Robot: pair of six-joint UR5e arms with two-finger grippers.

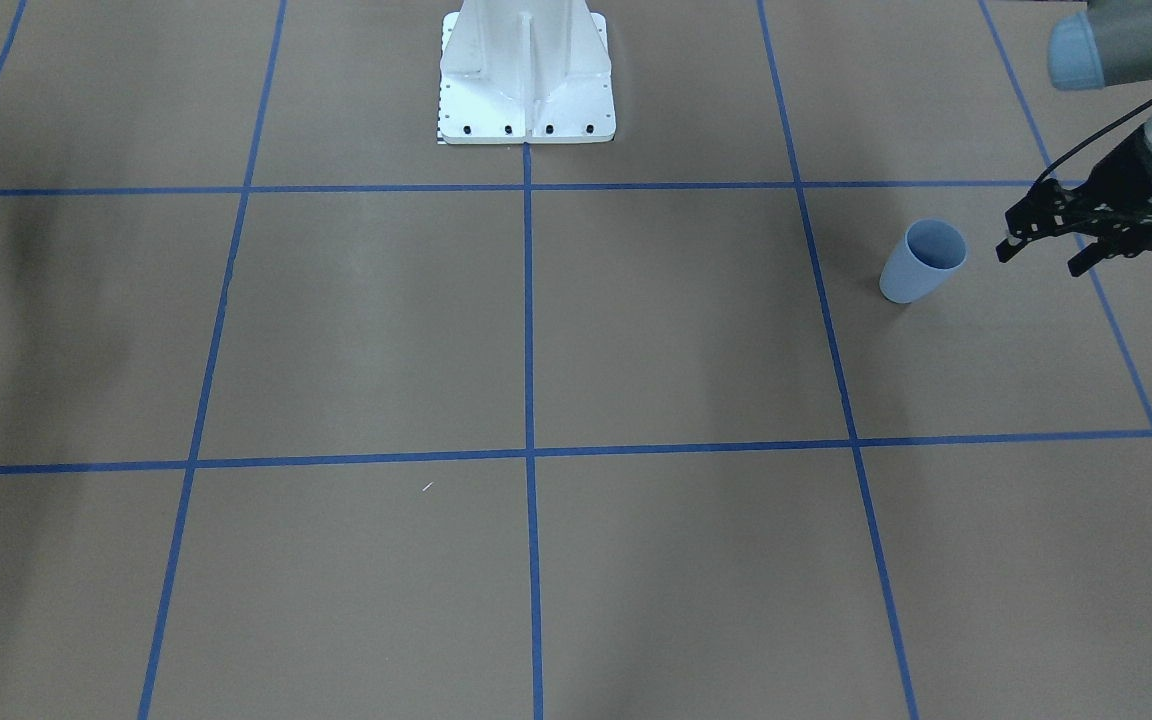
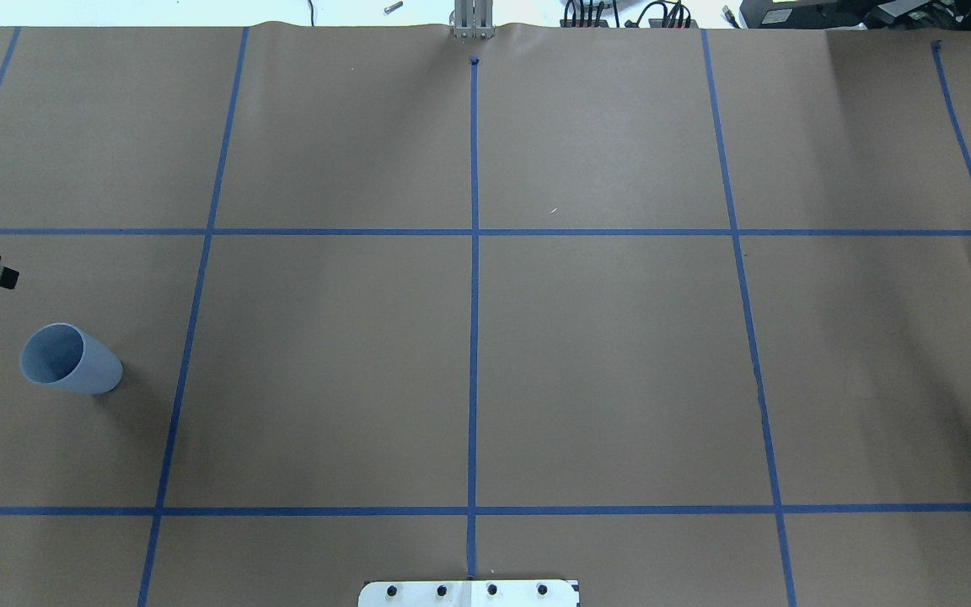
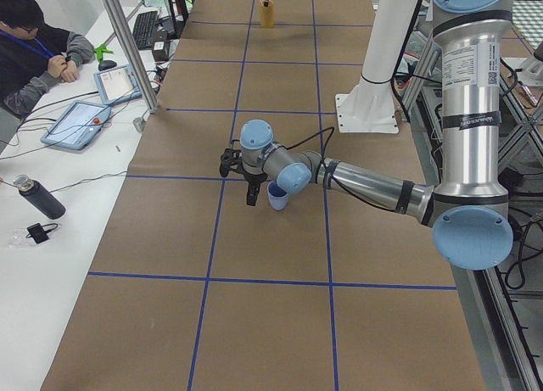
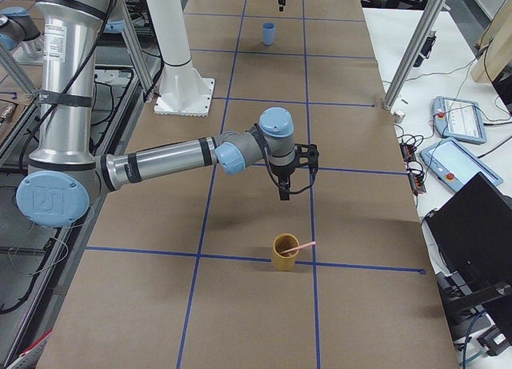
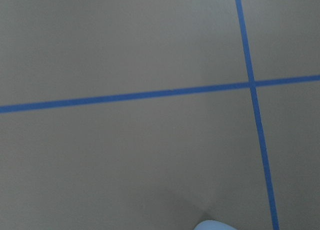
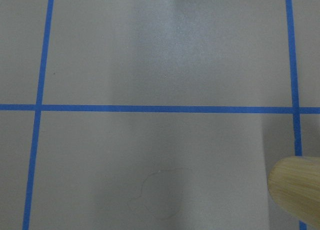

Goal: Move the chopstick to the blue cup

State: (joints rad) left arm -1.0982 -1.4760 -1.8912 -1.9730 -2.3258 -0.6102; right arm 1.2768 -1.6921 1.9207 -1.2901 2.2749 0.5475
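Far left end of the table (image 2: 603, 354) first: the left gripper (image 1: 1041, 258) is hung well above the brown paper, fingers pointed down. The jaws are spread wide and empty. It's just beside the blue cup (image 1: 921, 262) without touching it, on the side away from the robot's base and a bit further toward the table's end. The cup is stood upright on its narrow base with the open mouth up, inside one of the squares marked out in blue tape (image 2: 474, 337). Only a pale sliver of its rim is caught at the bottom edge of the left wrist camera; everything else there is paper and tape.

In the middle there's just the tape grid and the white base plate (image 2: 469, 593) of the robot's pedestal at the near edge.

Over at the right end, the right gripper (image 4: 283, 191) is held above the paper with its fingers pointing down. Only a black corner of it is caught at the edge of the overhead view, so whether it's open or closed can't be told. A tan cup (image 4: 285, 254) is stood upright near it, apart from it, almost on a tape line. The chopstick (image 4: 302, 246) is sat inside that tan cup, leaning, with its pink upper end poking out over the rim toward the operators' side. So it's at the opposite end of the table from the blue cup, well apart from it.
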